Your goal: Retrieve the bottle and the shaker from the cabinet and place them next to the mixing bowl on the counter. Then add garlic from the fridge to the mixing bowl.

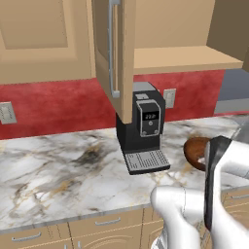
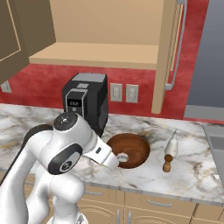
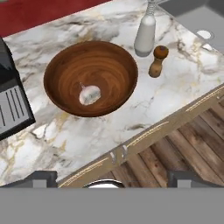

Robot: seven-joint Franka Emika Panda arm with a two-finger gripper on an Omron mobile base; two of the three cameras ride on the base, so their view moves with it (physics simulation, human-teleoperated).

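step in hand: the last one, judged complete or nearly so. the garlic [image 3: 89, 94] lies inside the bowl [image 3: 61, 74], a pale bulb on the wooden floor of it, a little off centre. in the right base view a pale shape in the bowl [image 2: 138, 151] is likely the same bulb, partly behind the arm.

bottle [image 3: 145, 35] and shaker [image 3: 157, 61] stand on the counter [image 3: 166, 100] just beside the bowl, near each other; whether they touch cannot be told. in the right base view the bottle [image 2: 172, 145] and shaker [image 2: 167, 164] stand upright to the right of the bowl.

gripper [image 3: 112, 178]: jaws spread wide, nothing between them. its two dark tips sit at the bottom of the hand view, looking down on the bowl from above the counter's front edge. it holds nothing.

next move, as a judgement: little is left. the arm need only draw clear without brushing the bowl or knocking the two small upright items.

surroundings: the coffee machine [image 1: 142, 129] stands on the counter just left of the bowl. the cabinet [image 2: 100, 54] is open, shelf bare; its door [image 1: 114, 53] hangs out above the machine and could catch a rising arm. sink [image 3: 199, 19] lies beyond the bottle. drawers [image 1: 107, 222] run below the counter. no fridge identified with certainty.
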